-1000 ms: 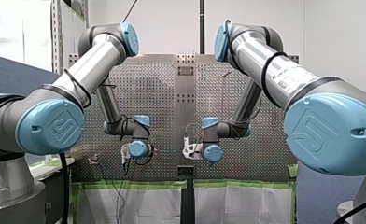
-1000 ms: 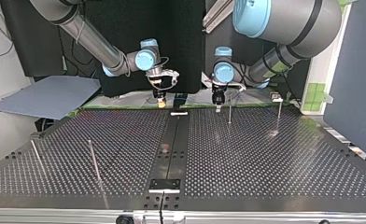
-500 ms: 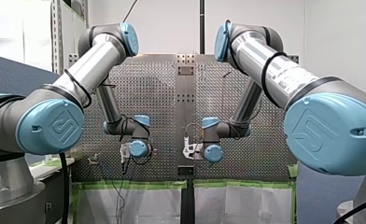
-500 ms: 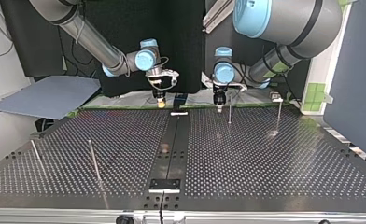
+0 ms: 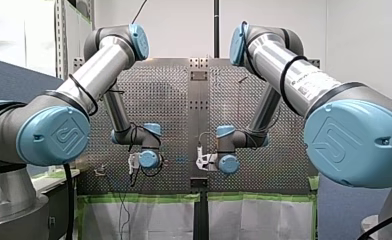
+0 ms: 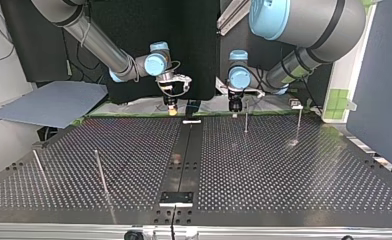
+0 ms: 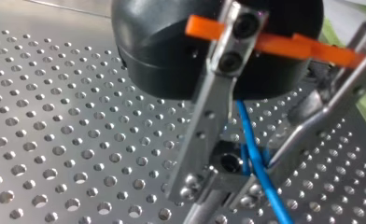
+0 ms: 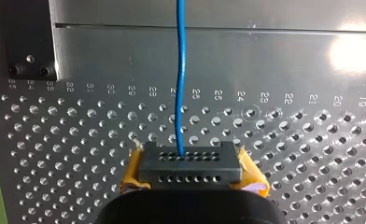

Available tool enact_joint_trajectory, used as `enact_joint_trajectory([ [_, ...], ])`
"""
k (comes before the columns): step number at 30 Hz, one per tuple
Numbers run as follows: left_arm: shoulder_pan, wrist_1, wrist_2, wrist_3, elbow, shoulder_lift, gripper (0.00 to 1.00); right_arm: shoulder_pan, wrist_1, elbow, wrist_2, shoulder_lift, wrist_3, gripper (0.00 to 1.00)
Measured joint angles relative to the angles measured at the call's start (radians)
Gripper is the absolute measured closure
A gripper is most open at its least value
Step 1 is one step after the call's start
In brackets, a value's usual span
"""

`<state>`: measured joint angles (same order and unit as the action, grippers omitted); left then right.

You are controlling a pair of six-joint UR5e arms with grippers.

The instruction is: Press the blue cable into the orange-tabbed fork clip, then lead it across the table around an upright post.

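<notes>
In the left wrist view my left gripper (image 7: 246, 182) has its metal fingers (image 7: 209, 121) drawn together on the blue cable (image 7: 260, 172), which runs between them down toward the perforated plate. An orange strip (image 7: 307, 49) crosses the gripper's black body. In the right wrist view my right gripper (image 8: 193, 184) is shut, its yellow pads (image 8: 132, 175) on a black block with holes (image 8: 190, 163). The blue cable (image 8: 180, 70) leaves that block and runs straight ahead. In the top view both grippers hang at the table's far edge, the right (image 6: 171, 107) and the left (image 6: 234, 107).
Thin upright posts stand on the perforated table (image 6: 284, 170): two near my left gripper (image 6: 245, 122) (image 6: 299, 125) and two at the top view's near left (image 6: 100, 172) (image 6: 39, 167). A small white piece (image 6: 191, 121) lies on the dark centre rail (image 6: 184, 160). A grey sheet (image 6: 54, 102) lies off the table.
In the top view my left gripper's tip sits where it was a second ago. Both arms hold their places.
</notes>
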<state>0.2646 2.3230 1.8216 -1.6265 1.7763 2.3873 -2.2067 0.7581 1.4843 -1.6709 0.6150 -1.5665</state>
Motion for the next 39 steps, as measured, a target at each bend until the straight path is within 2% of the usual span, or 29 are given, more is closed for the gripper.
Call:
enact_joint_trajectory([
  [17, 0.010, 0.025, 0.007, 0.026, 0.000, -0.006, 1.00, 0.003, -0.005, 0.000, 0.001, 0.000, 0.000, 1.00],
  [22, 0.024, 0.054, 0.030, 0.044, 0.001, -0.038, 1.00, 0.004, -0.015, -0.009, -0.003, 0.001, 0.003, 1.00],
  [26, 0.040, 0.073, 0.041, 0.050, 0.001, -0.075, 1.00, 0.006, -0.039, -0.022, -0.024, 0.008, 0.006, 1.00],
  [30, 0.057, 0.090, 0.052, 0.053, 0.001, -0.112, 1.00, 0.007, -0.079, -0.026, -0.046, 0.039, 0.010, 1.00],
  [39, 0.095, 0.131, 0.073, 0.054, 0.002, -0.189, 1.00, 0.005, -0.148, -0.027, -0.051, 0.120, 0.011, 1.00],
])
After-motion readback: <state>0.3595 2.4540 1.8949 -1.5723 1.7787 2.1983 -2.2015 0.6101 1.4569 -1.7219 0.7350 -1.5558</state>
